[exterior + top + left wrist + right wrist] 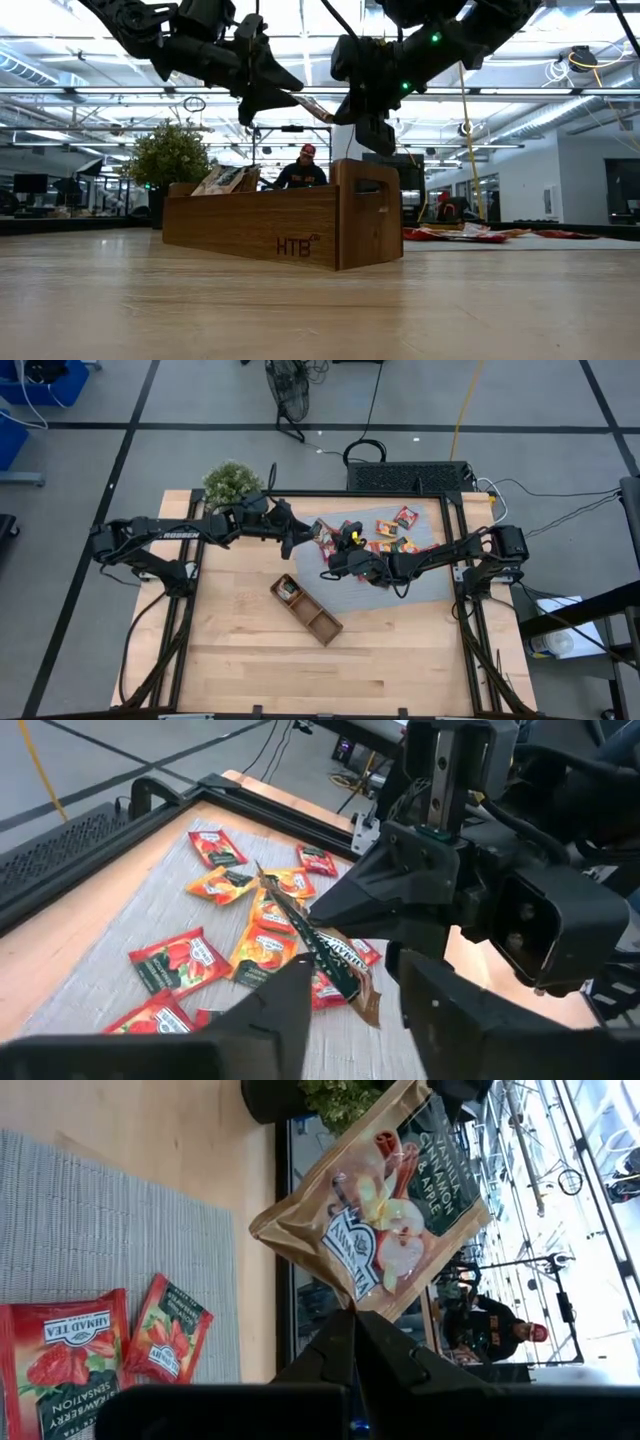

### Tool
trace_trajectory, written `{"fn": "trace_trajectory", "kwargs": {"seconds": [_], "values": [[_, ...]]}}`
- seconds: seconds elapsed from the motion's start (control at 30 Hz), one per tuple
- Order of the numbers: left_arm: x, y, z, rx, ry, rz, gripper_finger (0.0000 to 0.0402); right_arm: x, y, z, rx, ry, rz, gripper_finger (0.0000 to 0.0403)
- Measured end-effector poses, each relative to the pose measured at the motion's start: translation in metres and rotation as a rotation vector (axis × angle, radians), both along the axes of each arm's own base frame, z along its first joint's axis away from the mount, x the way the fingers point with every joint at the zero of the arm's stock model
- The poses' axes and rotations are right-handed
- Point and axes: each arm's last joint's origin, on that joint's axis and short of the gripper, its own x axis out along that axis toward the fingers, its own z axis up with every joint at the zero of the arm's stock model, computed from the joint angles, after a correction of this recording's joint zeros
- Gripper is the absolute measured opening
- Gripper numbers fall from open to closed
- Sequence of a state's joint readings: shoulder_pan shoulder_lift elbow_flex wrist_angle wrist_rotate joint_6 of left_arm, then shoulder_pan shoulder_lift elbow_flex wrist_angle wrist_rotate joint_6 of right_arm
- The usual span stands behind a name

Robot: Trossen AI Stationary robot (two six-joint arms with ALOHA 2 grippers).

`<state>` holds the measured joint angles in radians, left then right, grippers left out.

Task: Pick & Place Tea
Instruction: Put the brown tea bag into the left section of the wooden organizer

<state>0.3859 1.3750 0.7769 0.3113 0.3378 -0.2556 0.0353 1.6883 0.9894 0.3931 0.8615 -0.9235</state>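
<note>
Pinching one gold sachet [385,1200], the right end effector [352,1318] faces the spread left end effector [345,1005].

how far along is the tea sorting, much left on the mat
Early on. Done: a few sachets stand in one end of the wooden tray. In hand: the right gripper pinches a brown vanilla-cinnamon-apple sachet in the air, left gripper open right by it. Left: many red and orange sachets lie on the grey mat.

Open-plan lab: ceiling trusses [560,95], floor cables [372,420], a seated person [303,170].
</note>
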Motion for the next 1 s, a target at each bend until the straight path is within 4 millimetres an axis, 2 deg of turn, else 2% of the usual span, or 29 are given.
{"fn": "trace_trajectory", "kwargs": {"seconds": [0.23,0.37,0.47,0.57,0.7,0.9,1.0], "values": [[0.0,0.0,0.0,0.186,0.002,-0.05,0.0013,0.001,0.007,-0.001,0.039,-0.026,0.037,0.0],[0.0,0.0,0.0,0.34,0.014,-0.105,0.0006,0.002,0.014,-0.001,0.154,-0.106,0.091,0.0],[-0.009,-0.006,-0.001,0.581,0.072,-0.258,0.0005,0.001,0.018,-0.002,0.226,-0.172,0.068,0.0],[-0.019,-0.02,-0.002,0.849,0.144,-0.443,0.0004,-0.002,0.022,-0.004,0.285,-0.184,0.047,0.0],[-0.035,-0.04,0.001,1.06,0.189,-0.655,0.0004,-0.008,0.024,-0.012,0.316,-0.178,0.031,0.0],[-0.054,-0.062,0.006,1.047,0.132,-0.859,0.0004,-0.014,0.019,-0.021,0.321,-0.159,0.01,0.0],[-0.059,-0.065,0.001,0.996,0.173,-0.917,0.0003,-0.016,0.016,-0.023,0.331,-0.166,-0.005,0.0]]}}
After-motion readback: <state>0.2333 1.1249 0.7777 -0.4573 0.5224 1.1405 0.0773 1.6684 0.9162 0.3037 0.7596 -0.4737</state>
